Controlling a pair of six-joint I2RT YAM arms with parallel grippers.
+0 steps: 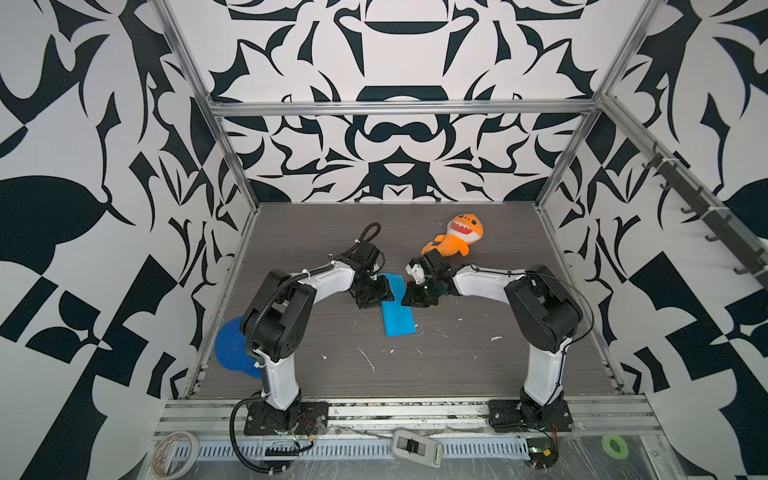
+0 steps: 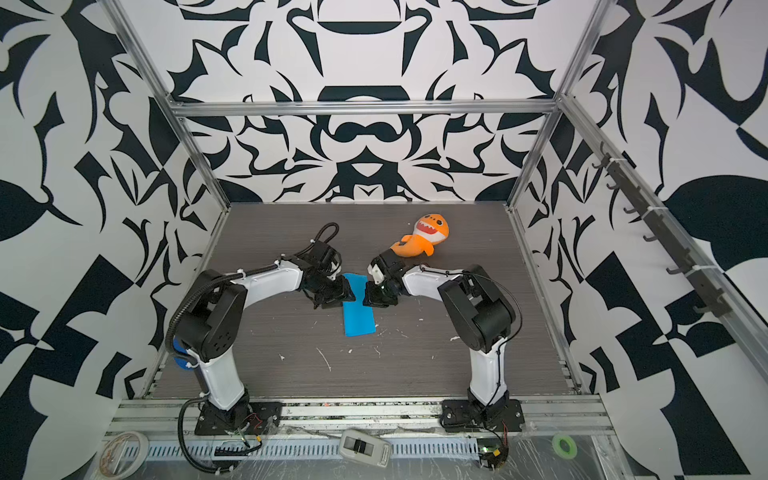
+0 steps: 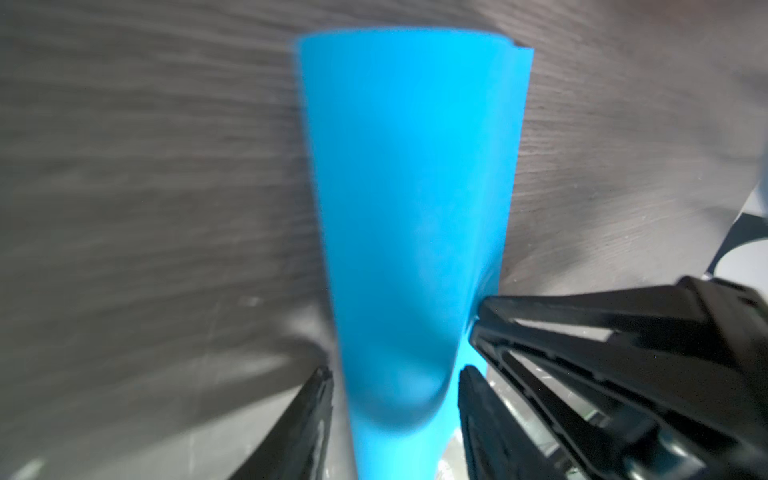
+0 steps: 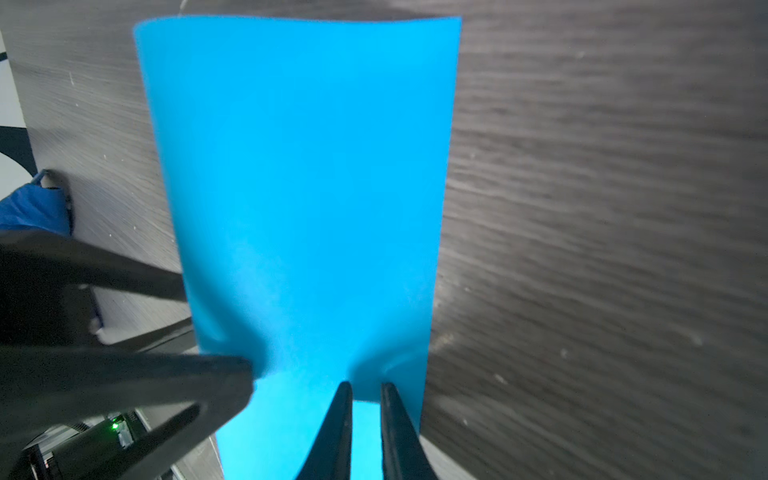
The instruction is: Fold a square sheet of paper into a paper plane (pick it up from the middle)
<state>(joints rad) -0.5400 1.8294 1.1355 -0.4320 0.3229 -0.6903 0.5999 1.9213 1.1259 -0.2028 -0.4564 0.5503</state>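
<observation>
The sheet of paper lies mid-worktop as a narrow halved strip; the nose and wing folds look still to do. The left tool stands spread astride it. The right tool, nearly pressed together, pinches its puckered edge, which only the wrist views show.

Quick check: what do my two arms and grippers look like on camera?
The left arm and right arm have white shells, bulky black joints and black cables. The left gripper and right gripper are black, with tapered fingers.
</observation>
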